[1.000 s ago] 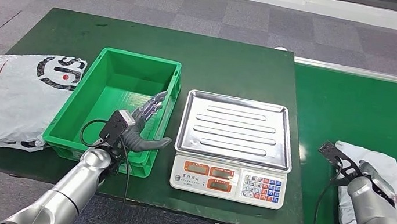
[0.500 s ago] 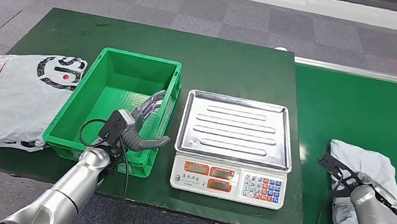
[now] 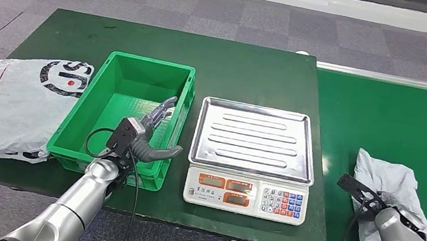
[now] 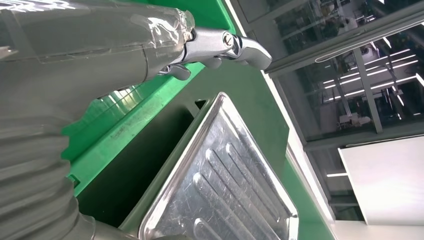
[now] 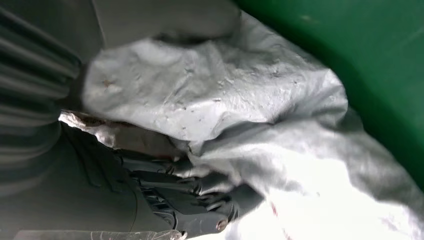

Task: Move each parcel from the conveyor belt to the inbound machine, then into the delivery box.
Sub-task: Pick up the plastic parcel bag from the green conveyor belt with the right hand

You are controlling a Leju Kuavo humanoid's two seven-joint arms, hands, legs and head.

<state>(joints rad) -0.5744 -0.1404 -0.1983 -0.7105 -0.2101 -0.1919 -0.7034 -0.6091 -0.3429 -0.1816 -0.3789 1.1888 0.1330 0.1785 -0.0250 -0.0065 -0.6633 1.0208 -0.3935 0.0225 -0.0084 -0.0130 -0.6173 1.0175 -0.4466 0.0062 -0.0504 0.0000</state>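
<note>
A crumpled grey parcel [image 3: 386, 180] lies on the green conveyor belt [image 3: 401, 115] at the right, near its front edge. My right hand [image 3: 399, 208] rests on the parcel's near part. In the right wrist view the thumb lies over the parcel [image 5: 225, 85] and the dark fingers [image 5: 172, 192] curl into its folds, gripping it. The inbound machine is a scale with a bare steel tray [image 3: 251, 137]. My left hand [image 3: 155, 132] hovers over the right rim of the green delivery box [image 3: 128, 58], fingers spread and holding nothing. The left wrist view shows that hand [image 4: 100, 45] beside the tray [image 4: 225, 180].
A large white plastic bag [image 3: 6, 98] with red and black print lies on the dark green table [image 3: 238, 61], left of the box. The scale's keypad and displays [image 3: 245, 194] face the table's front edge. Grey carpet floor lies beyond the table.
My right arm has drawn back toward the belt's near edge, and the parcel has bunched up under the hand. The left hand has stayed nearly still over the box rim.
</note>
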